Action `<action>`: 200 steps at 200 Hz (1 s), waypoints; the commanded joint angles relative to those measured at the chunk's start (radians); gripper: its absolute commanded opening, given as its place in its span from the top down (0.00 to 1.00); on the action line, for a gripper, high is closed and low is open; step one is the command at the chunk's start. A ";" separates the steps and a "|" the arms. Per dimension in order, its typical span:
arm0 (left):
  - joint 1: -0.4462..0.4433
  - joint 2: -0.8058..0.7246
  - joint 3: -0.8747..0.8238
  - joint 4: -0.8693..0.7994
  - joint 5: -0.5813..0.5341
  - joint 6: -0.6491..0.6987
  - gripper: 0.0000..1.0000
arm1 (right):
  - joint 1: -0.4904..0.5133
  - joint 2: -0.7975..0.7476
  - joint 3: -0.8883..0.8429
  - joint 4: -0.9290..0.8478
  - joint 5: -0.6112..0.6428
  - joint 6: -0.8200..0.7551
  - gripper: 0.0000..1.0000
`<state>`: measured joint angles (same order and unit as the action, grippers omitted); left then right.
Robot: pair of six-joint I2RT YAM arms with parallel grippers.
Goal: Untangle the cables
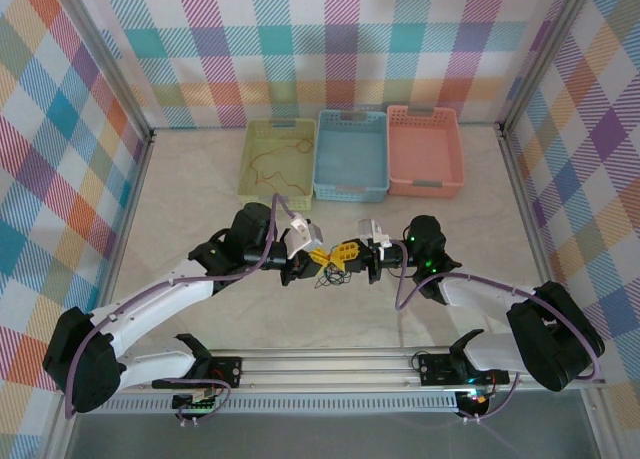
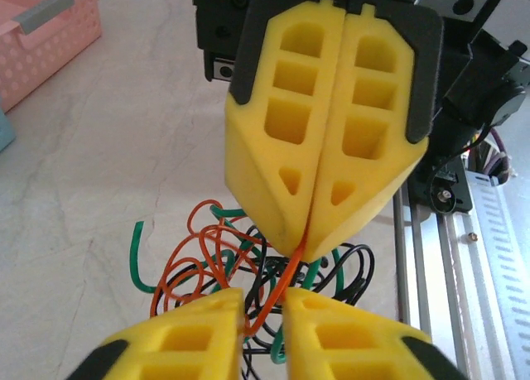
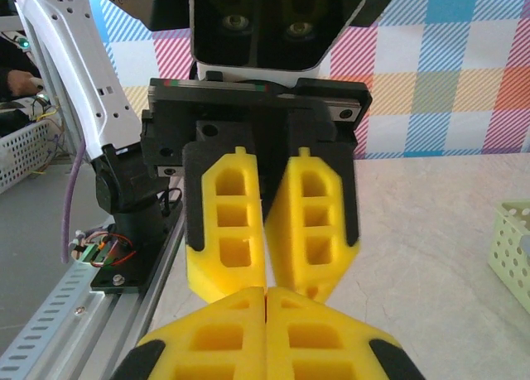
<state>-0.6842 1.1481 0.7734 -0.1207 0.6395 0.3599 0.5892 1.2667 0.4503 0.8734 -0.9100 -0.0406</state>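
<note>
1. Straight to the near middle of the table [image 1: 190,204]: left claw [image 1: 318,255] and right claw [image 1: 348,251] nose to nose, tips almost touching.
2. Right beneath that meeting point, the cables [image 1: 329,277]: a small knot of orange, green and black loops, hanging in the air from the gripped wire, well above the table.
3. Over to the left wrist view for the right claw [image 2: 306,243]: clamped tight, fingers pressed flat together, pinching an orange wire [image 2: 277,293] at the tip seam.
4. Following that wire: slants down from the right tips straight into the gap of the left claw [image 2: 263,305], then on into the knot.
5. Left claw: slightly ajar, a narrow slit between the fingers, the wire threaded through it. Can't tell whether the pads actually bite on it.
6. Now the relation that matters: the held stretch lies along the line from claw to claw, left to right across the table, with the knot hanging off it below. Roughly midway, maybe a shade nearer the left claw.
7. Judging from that: looks like a handover along that same line, right claw holding, left closing on the wire to take it over.
8. Worth watching: with so many loops crossing, the whole knot hangs along with the one strand.
9. Far side, for the record: one loose orange strand [image 1: 283,159] lying in the yellow basket [image 1: 247,169], well apart from the knot.
</note>
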 commanded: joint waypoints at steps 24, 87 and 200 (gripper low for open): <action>0.015 -0.022 0.018 0.033 0.014 0.009 1.00 | -0.003 -0.021 0.001 0.017 -0.031 -0.007 1.00; 0.015 -0.048 0.003 0.035 -0.032 -0.015 1.00 | -0.003 -0.036 -0.003 -0.009 0.010 -0.020 1.00; 0.015 -0.052 0.013 0.027 -0.060 -0.044 1.00 | -0.003 -0.159 -0.055 -0.104 0.307 -0.102 1.00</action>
<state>-0.6838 1.1095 0.7734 -0.0769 0.5922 0.3290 0.5972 1.1507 0.4240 0.7765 -0.7097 -0.1009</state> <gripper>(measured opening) 0.054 0.062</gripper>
